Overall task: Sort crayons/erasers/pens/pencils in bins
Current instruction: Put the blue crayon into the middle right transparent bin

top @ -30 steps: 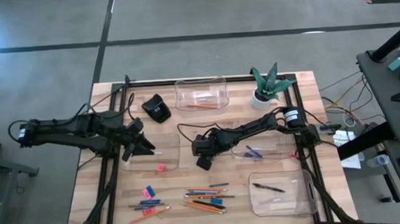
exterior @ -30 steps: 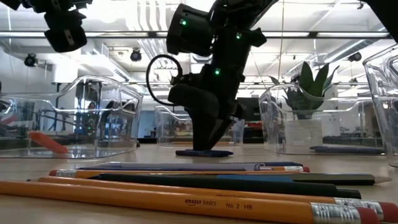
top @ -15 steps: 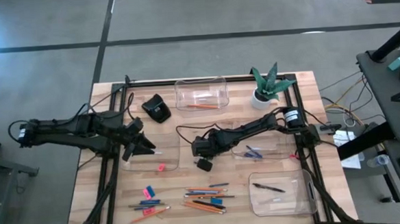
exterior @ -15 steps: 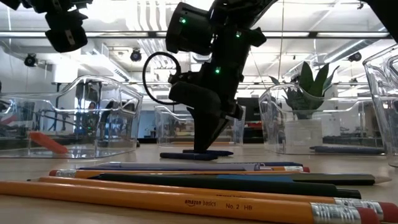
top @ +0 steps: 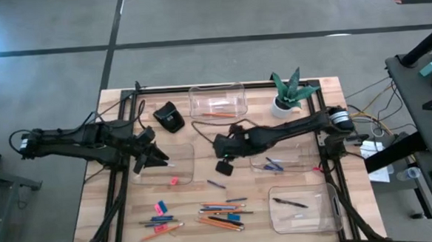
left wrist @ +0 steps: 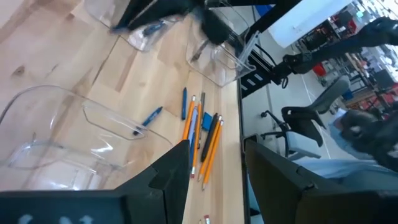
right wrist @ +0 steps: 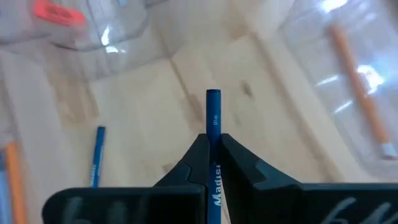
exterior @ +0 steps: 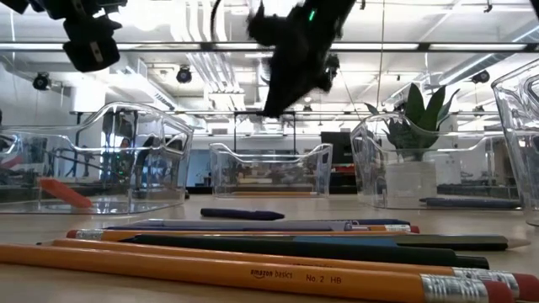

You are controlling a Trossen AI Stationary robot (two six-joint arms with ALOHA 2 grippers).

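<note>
Gripping a blue crayon (right wrist: 213, 115) tightly, the right gripper's (top: 223, 165) fingers hang above the table (top: 198, 196) at frame centre, likely carrying it toward one of four clear bins (top: 216, 101). Another crayon (top: 216, 184) lies just below. The left gripper (top: 159, 159) waits at left, fingers parted and empty.

One camera hung overhead and looked straight down on my whole table (top: 124, 207). Another sat at tabletop height, close behind the pencils (exterior: 253, 273), facing level toward the plant (exterior: 417, 109) at one o'clock (room beyond). Each wrist camera looked forward past my own fingers. All four shared the table's middle.
</note>
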